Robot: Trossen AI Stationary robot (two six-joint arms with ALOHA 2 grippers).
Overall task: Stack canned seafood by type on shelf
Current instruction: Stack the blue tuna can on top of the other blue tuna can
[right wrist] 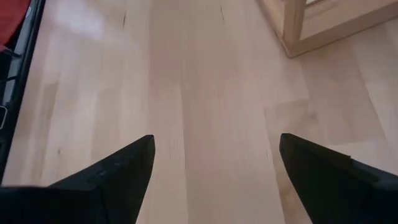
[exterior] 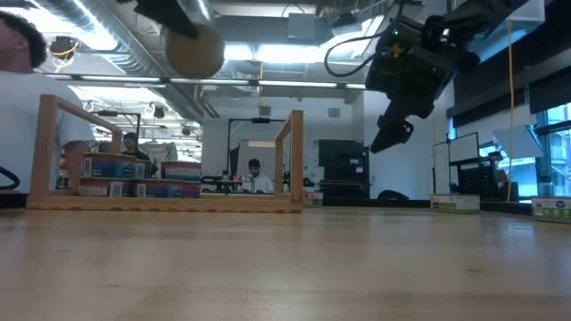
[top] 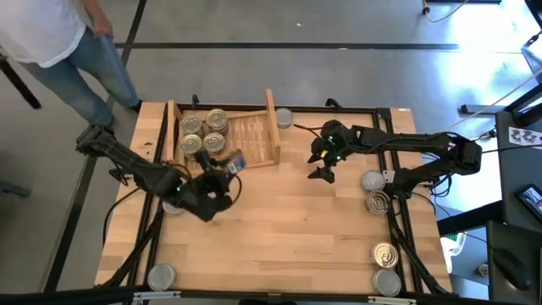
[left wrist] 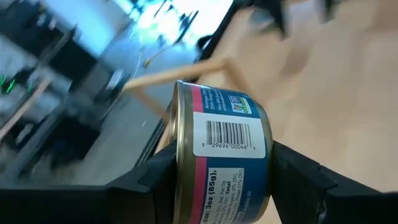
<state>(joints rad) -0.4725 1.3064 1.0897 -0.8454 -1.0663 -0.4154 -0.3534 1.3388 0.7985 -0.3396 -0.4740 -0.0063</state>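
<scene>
While the left hand (left wrist: 217,180) pinches a blue-labelled tin (left wrist: 221,155) sideways by the shelf (top: 254,135) for placing, right hand (right wrist: 214,168) hovers spread, empty, above the tabletop (top: 288,229).

A person (top: 59,47) in a white top and blue jeans stood on the grey floor (top: 339,76) off the table's 11 o'clock corner. The pale wooden tabletop (top: 279,229) sat in a black frame (top: 413,246). Beyond it, 2 seated people (exterior: 256,176) showed under ceiling lights (exterior: 268,53).
</scene>
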